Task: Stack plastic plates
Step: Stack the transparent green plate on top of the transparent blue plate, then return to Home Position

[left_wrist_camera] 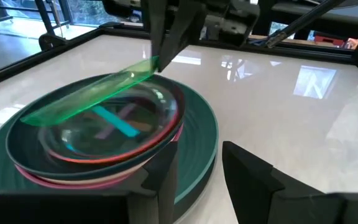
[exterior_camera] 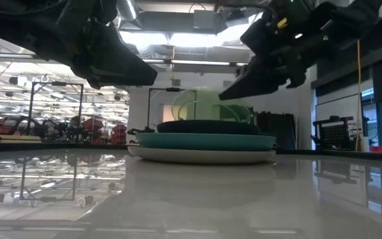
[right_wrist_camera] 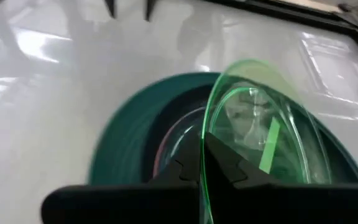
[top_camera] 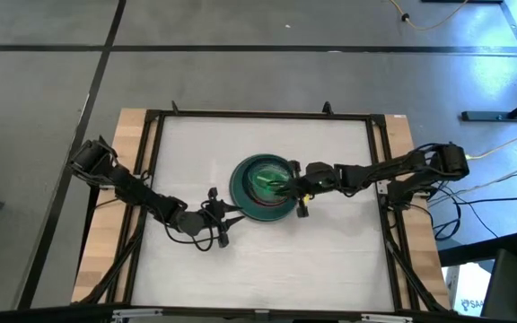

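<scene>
A stack of plates (top_camera: 257,205) sits mid-table: a grey plate (exterior_camera: 201,157) at the bottom, then a teal one (exterior_camera: 204,141) and a black one (exterior_camera: 207,127), with pink and orange rims (left_wrist_camera: 160,140) and a clear plate nested inside. My right gripper (top_camera: 287,187) reaches in from the right and is shut on a translucent green plate (left_wrist_camera: 92,93), which is tilted over the stack. My left gripper (top_camera: 226,224) hovers open just near-left of the stack, touching nothing. My right gripper pinches the green plate's rim (right_wrist_camera: 205,138) on its right side between the two fingers (left_wrist_camera: 161,43), slanting down from the table's right. That side is raised and the plate tilts steeply. Its opposite edge (left_wrist_camera: 27,117) dips to the stack; whether it rests there, I cannot tell.
A black frame (top_camera: 258,114) borders the white table top, with wooden strips outside it on the left and right. Bare table surface lies on all sides of the stack. Cables (top_camera: 501,179) trail off beyond the right edge.
</scene>
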`<state>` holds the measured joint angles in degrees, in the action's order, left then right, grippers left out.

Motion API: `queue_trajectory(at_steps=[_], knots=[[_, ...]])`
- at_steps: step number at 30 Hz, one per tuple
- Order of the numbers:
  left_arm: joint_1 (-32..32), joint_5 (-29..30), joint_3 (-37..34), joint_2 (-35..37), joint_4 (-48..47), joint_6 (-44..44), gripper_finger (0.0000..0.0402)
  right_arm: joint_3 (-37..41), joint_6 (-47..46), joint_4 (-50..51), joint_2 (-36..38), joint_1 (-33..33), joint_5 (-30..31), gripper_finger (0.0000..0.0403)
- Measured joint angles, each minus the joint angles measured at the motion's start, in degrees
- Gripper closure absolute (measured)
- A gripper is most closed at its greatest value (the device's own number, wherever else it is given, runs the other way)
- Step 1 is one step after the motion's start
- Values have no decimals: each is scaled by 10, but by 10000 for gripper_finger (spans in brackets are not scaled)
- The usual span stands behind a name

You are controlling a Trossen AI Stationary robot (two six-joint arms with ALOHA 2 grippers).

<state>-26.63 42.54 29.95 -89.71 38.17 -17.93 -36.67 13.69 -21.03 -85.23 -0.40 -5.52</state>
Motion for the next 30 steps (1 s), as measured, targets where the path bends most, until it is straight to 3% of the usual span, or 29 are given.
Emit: queue_trajectory(at_steps=[10,18,21,25,30], knots=[[0,-6,0,0,0,0,282,0,-20,-3,-49,0,14,389],[6,-17,0,0,2,1,282,-16,-48,22,-55,0,2,296],[23,-30,0,10,5,5,282,-59,-47,118,-31,0,0,269],[57,-108,0,69,-4,38,283,-112,-28,239,25,0,-1,256],[83,-133,1,170,-55,107,283,-106,-11,255,119,-19,2,262]])
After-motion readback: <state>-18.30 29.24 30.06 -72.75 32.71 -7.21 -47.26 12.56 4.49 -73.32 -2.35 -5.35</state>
